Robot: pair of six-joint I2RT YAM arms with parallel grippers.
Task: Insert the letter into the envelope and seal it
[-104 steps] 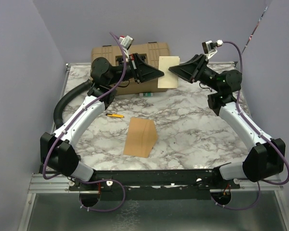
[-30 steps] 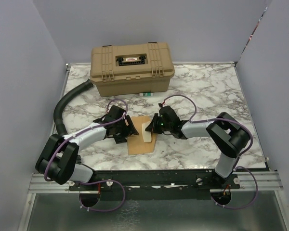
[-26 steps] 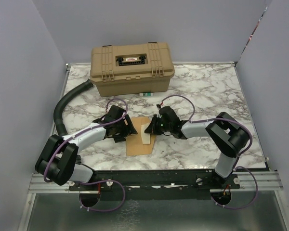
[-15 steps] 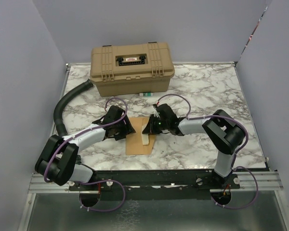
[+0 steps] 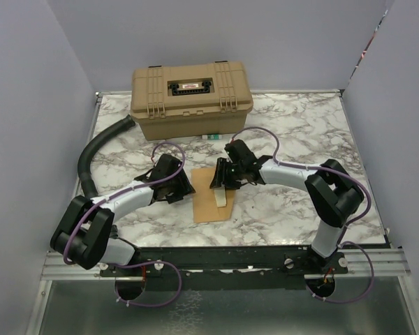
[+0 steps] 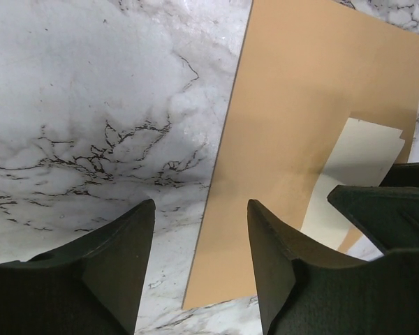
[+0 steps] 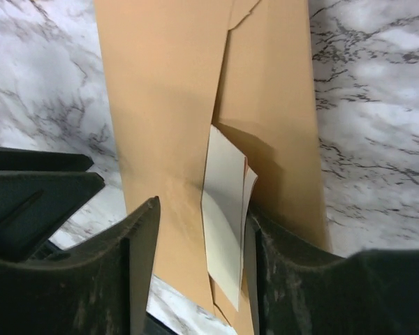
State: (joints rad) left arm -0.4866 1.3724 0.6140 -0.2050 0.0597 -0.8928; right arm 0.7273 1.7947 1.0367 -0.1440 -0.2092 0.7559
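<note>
The kraft-brown envelope (image 5: 208, 202) lies flat on the marble table between my two grippers. The pale letter (image 5: 220, 190) sticks partly out of it, its free end raised. In the right wrist view the letter (image 7: 223, 209) stands on edge between the open jaws of my right gripper (image 7: 199, 237), leaning close to the right-hand finger (image 7: 279, 269), over the envelope (image 7: 167, 105). My left gripper (image 6: 201, 230) is open just above the envelope's (image 6: 300, 125) left edge, gripping nothing. The letter (image 6: 353, 171) shows at its right.
A big tan plastic case (image 5: 190, 98) stands at the back of the table. A black hose (image 5: 98, 150) curves along the left side. A small marker (image 5: 211, 137) lies in front of the case. Purple walls close in on the left, the right and the back.
My right gripper has opened and let go of the letter, and has come down and toward the front. The envelope has slid slightly right. The left jaws have narrowed somewhat.
</note>
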